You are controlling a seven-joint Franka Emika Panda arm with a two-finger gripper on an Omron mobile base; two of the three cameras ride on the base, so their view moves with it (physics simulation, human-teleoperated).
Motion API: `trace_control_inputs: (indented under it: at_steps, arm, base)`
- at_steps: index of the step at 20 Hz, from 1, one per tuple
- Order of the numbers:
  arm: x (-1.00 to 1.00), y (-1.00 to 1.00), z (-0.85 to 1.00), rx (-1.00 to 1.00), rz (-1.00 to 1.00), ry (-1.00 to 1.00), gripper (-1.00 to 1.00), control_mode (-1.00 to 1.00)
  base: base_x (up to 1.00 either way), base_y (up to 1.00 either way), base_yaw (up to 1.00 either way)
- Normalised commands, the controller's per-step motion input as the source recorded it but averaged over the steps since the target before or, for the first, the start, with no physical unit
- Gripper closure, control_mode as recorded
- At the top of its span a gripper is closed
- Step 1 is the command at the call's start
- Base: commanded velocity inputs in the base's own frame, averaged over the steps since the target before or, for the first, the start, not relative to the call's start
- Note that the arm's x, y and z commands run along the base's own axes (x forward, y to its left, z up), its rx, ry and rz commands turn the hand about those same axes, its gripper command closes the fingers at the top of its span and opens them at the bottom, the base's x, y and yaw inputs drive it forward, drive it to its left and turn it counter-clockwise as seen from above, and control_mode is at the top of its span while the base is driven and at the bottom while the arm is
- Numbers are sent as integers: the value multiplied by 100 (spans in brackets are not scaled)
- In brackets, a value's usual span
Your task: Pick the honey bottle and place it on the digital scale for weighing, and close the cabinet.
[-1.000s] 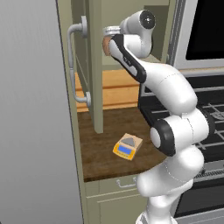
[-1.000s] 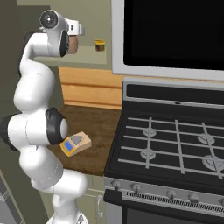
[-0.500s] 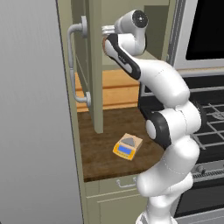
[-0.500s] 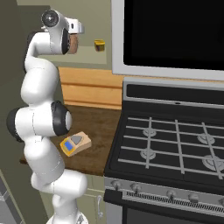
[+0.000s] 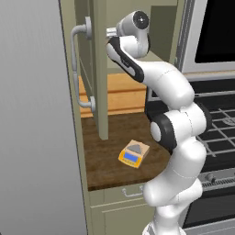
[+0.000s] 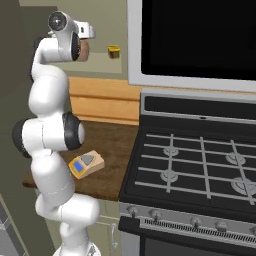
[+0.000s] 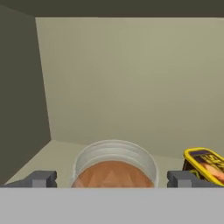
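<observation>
The honey bottle (image 7: 113, 168), a brown jar with a pale lid, stands on the shelf inside the open cabinet (image 5: 99, 69). My gripper (image 7: 111, 178) is open, with one fingertip on each side of the jar and a small gap to it on both sides. From the right base view the jar (image 6: 84, 50) shows just beyond my hand, high up at shelf level. The digital scale (image 5: 134, 153) lies on the wooden counter below, yellow-orange with a blue display, also seen as the scale (image 6: 86, 164) beside my arm's base.
A short yellow tin (image 7: 204, 164) stands on the same shelf to the jar's right, the tin (image 6: 114, 51). The cabinet door swings out toward me with its grey bar handle (image 5: 77, 69). A gas stove (image 6: 200, 160) adjoins the counter on the right, and a grey fridge wall (image 5: 32, 137) on the left.
My hand has shifted slightly left toward the cabinet opening and the elbow has swung round. The jar has stayed on the shelf.
</observation>
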Motion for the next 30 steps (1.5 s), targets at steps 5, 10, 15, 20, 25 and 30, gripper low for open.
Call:
trace_control_inputs:
  at_steps: [5, 10, 15, 20, 25, 30]
  arm:
    - [17, 0, -8, 0, 0, 0, -100, -100]
    - [9, 5, -10, -1, 0, 0, 100, -100]
    - [-2, 0, -5, 0, 0, -1, 100, -100]
    - [-64, 0, 2, 0, 0, -17, 100, -100]
    - [-82, 0, 1, 0, 0, -18, 100, -100]
    - [-88, 1, 0, 0, 0, -11, 100, -100]
  base:
    - [0, 0, 0]
    - [0, 0, 0]
    - [0, 0, 0]
    - [0, 0, 0]
    - [0, 0, 0]
    - [0, 0, 0]
